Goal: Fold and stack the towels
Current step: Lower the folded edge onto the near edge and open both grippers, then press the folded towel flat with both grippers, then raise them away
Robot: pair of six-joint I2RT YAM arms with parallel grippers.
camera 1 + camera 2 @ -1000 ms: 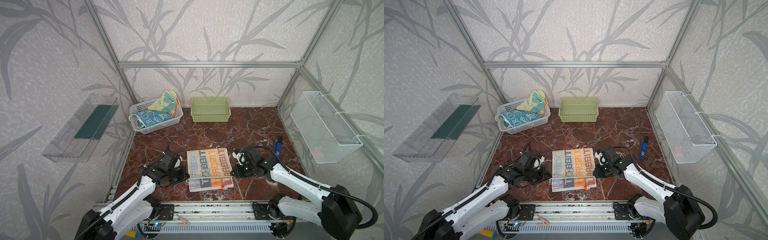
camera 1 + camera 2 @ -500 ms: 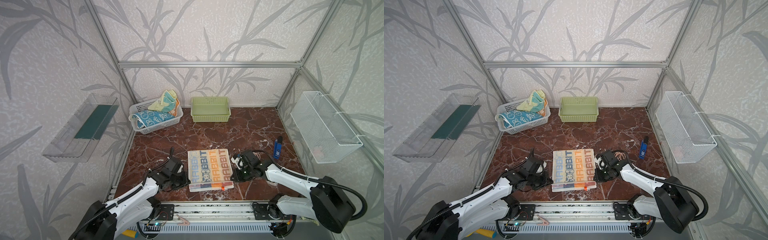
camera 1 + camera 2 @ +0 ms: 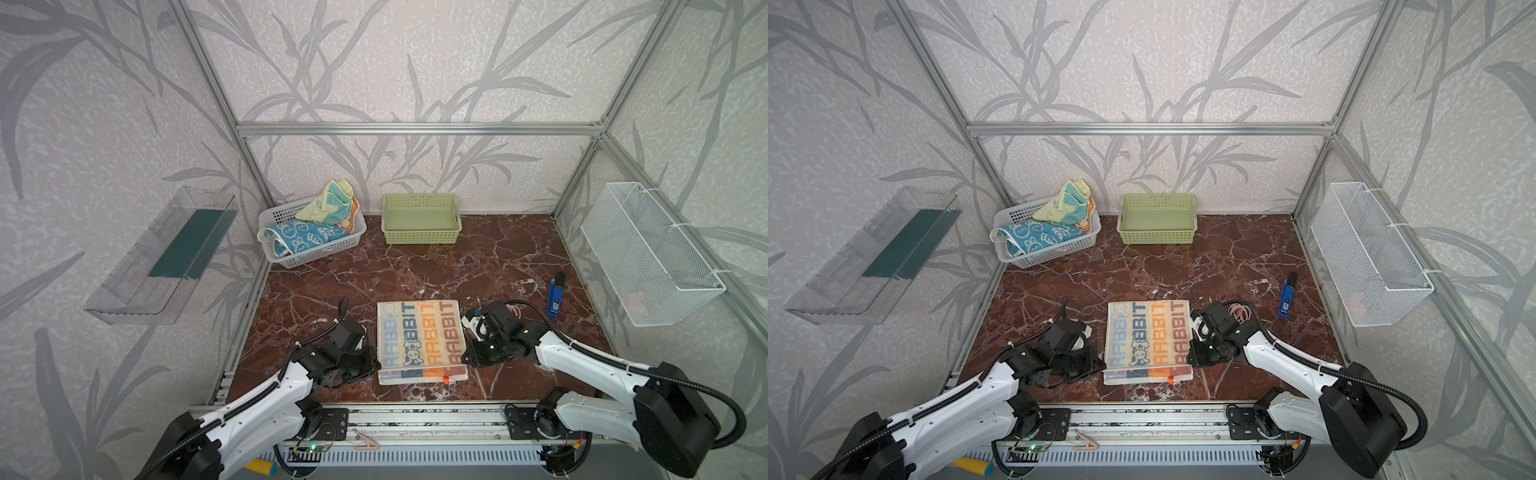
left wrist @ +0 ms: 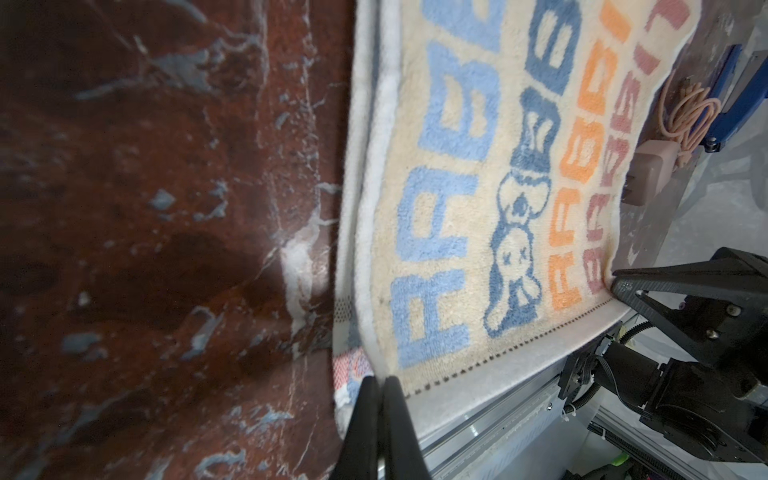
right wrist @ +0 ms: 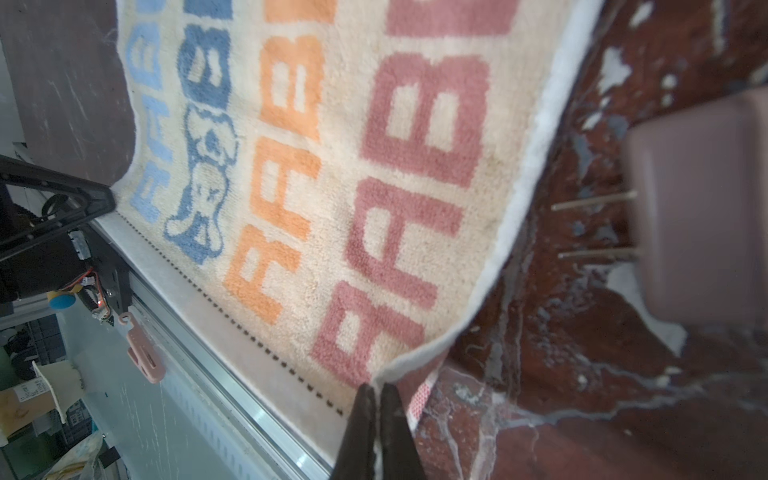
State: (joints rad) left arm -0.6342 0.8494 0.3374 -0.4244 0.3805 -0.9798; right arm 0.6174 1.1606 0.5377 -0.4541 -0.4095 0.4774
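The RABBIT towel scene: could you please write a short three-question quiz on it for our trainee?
1. True or false: the green basket holds towels.
2. Which grips the RABBIT towel? A) left gripper only B) right gripper only C) both
3. Where are the other towels?
Key: 1 false; 2 C; 3 in the white basket.

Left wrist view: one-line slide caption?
Left gripper shut on one corner of the RABBIT towel; right gripper pinches the neighbouring corner.
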